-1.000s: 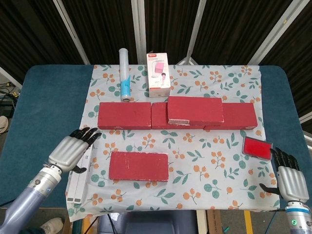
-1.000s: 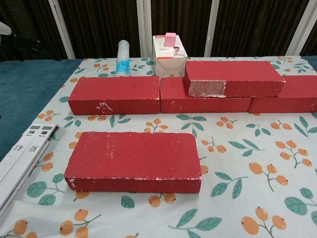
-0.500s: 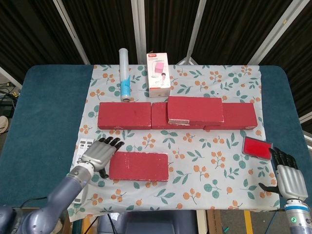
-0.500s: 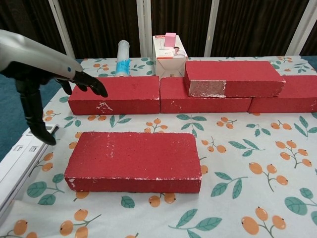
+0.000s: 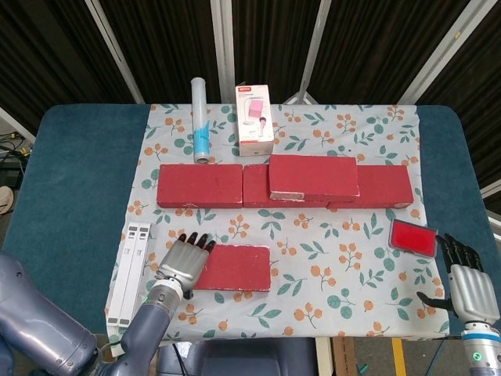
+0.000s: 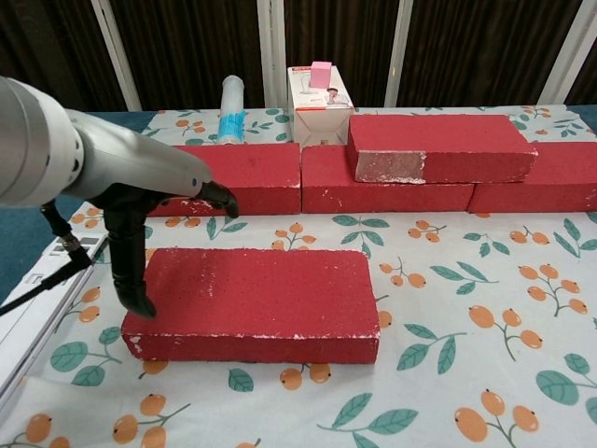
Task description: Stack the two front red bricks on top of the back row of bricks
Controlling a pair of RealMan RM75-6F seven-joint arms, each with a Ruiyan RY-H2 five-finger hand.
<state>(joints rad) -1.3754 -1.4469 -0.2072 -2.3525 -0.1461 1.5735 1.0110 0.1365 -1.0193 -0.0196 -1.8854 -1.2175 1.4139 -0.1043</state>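
A bare strip of patterned cloth (image 5: 313, 227) is left between the front brick (image 5: 232, 266) and the back row (image 5: 200, 186). The row's middle is topped by a stacked brick (image 5: 313, 175); its left end is uncovered. A white strip (image 5: 129, 272) lies just left.

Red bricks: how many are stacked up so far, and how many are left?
One stacked brick already sits on the back row. The left hand is over the left end of the front brick, which lies flat on the cloth, not lifted yet. It has to go up. The right hand holds nothing.
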